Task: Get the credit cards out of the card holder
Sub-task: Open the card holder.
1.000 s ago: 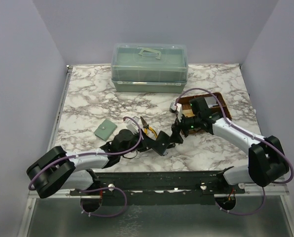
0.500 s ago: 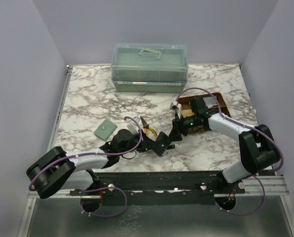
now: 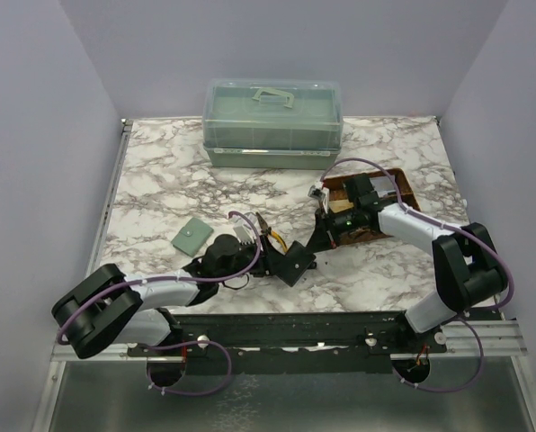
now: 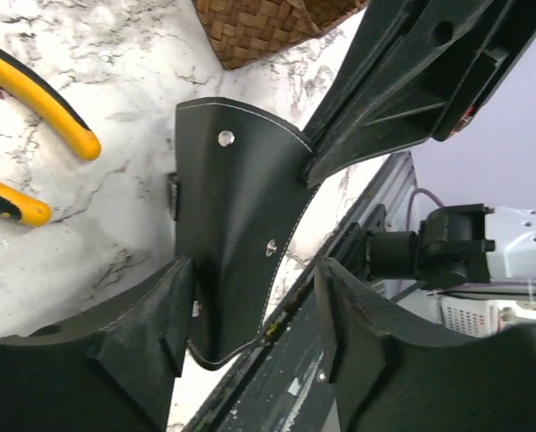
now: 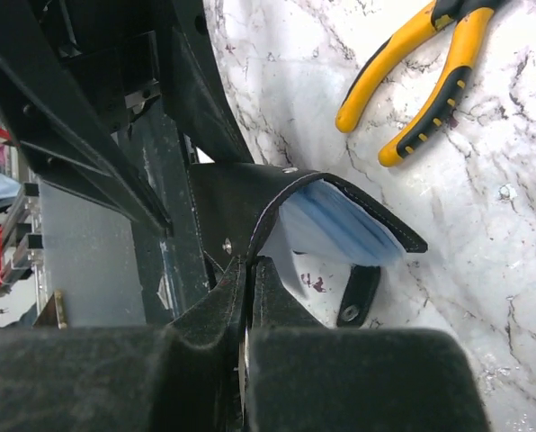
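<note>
1. Card holder (image 4: 236, 225) is standing on edge and tipped, near the front middle of the marble table (image 3: 160, 180), between the two grippers. Its longer side is running from the left fingers away toward the woven basket (image 4: 268, 31). Whether its lower edge is touching the marble cannot be told.
2. The fold is gaping partway. The mouth is showing blue-grey lining and is facing the side where the yellow-handled pliers (image 5: 439, 85) are lying. The snap tab is hanging loose beneath. Cards cannot be told apart from the lining.
3. The woven basket is sitting at the right with the right arm reaching over it, so its contents are unreadable. A translucent green storage box (image 3: 272, 121) is sitting at the back with its lid on; its contents are also unreadable.
4. Right gripper (image 5: 250, 270) is pinching the stitched edge of one leaf of the card holder, jaws closed tight on it.
5. Left gripper (image 4: 254, 297) is straddling the near end with fingers well parted. One finger is touching the leather, the other is standing apart, so there is no clamp.
6. A sage-green wallet (image 3: 192, 237) is lying flat beside the left arm, well apart.
</note>
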`<state>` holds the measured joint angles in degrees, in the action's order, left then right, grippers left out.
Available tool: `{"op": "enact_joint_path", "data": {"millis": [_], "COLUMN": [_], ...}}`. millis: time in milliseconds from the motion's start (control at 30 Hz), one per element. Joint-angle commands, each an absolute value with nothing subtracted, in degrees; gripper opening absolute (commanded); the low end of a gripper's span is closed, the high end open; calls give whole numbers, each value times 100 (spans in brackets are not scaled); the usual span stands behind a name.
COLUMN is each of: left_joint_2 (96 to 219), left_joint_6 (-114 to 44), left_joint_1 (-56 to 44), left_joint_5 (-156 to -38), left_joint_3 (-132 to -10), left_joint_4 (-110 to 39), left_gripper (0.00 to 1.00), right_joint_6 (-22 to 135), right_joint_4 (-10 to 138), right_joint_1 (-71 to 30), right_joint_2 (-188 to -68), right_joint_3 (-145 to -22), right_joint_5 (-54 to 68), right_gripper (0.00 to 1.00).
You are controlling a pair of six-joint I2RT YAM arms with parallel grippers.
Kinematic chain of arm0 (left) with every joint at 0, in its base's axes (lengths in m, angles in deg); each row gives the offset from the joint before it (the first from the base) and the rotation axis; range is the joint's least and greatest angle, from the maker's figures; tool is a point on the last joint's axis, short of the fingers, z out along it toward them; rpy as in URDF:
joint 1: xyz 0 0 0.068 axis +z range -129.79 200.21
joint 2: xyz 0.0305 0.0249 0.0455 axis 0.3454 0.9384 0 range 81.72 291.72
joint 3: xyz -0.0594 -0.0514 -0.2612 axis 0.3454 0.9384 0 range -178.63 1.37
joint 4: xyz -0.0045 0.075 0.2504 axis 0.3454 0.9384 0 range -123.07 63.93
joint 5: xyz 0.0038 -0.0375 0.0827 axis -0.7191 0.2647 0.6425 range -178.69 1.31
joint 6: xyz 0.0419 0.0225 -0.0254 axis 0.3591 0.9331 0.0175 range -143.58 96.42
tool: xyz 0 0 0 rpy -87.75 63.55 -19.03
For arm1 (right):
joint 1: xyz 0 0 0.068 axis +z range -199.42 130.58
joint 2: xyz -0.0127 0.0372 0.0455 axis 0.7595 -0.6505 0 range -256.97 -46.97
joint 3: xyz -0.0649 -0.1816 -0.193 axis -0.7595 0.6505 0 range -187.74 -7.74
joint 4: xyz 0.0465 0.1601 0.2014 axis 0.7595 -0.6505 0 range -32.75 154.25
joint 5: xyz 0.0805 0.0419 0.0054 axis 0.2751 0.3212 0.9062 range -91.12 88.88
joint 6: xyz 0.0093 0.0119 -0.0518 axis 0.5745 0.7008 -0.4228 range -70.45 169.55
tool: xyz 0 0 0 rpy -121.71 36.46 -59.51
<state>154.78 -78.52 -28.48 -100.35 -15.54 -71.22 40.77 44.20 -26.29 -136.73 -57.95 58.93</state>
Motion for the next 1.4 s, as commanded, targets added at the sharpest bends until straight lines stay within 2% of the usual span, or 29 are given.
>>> {"op": "enact_joint_path", "data": {"millis": [0,100,200,300,367,400,533,700,967,1033,1100,1167,1233,1300,1333,1367], "left_joint_2": [15242,14716,14256,14026,13934,13945,14368,15403,16706,16845,16932,17012,17115,17176,17166,17134], "left_joint_6": [-7467,-6679,-5795,-5023,-4527,-4335,-3563,-2912,-3140,-3334,-3477,-3587,-3658,-3664,-3658,-3646], "left_joint_1": [-2687,-2629,-2634,-2738,-2963,-3130,-3888,-4778,-5379,-5419,-5432,-5430,-5433,-5432,-5432,-5432], "left_joint_5": [-10553,-10319,-9789,-9264,-9150,-9050,-8388,-6931,-4385,-4149,-4094,-4045,-3941,-3934,-3993,-4097], "left_joint_3": [-1640,-1988,-2457,-2797,-2869,-2891,-3081,-3409,-3923,-3968,-3995,-4015,-4056,-4085,-4090,-4097], "left_joint_4": [-7129,-5681,-4375,-3673,-3656,-3714,-3900,-4132,-4415,-4406,-4404,-4377,-4300,-4218,-4185,-4153], "left_gripper": [67,77,79,81,97,99,99,99,98,94,82,77,64,45,38,31], "right_joint_6": [4393,4678,4900,5259,5427,5559,6006,6203,6168,6150,6127,6128,6123,6112,6088,6084], "right_joint_4": [4426,4500,4559,4750,4829,4889,5157,5245,5256,5256,5243,5235,5239,5234,5231,5244], "right_joint_1": [-2761,-3032,-3107,-3111,-3123,-3123,-3171,-3251,-3299,-3299,-3299,-3305,-3299,-3299,-3299,-3299], "right_joint_2": [-13677,-13640,-13655,-13652,-13688,-13708,-13781,-13950,-14040,-14038,-14048,-14044,-14044,-14055,-14045,-14053], "right_joint_3": [-5880,-5825,-5770,-5686,-5653,-5632,-5541,-5517,-5509,-5511,-5519,-5519,-5518,-5528,-5527,-5526], "right_joint_5": [5975,6154,6302,6357,6429,6441,6569,6716,6756,6754,6759,6779,6819,6918,6969,7036], "right_gripper": [0,0,0,0,0,0,0,0,0,0,0,0,0,0,1,8]}}
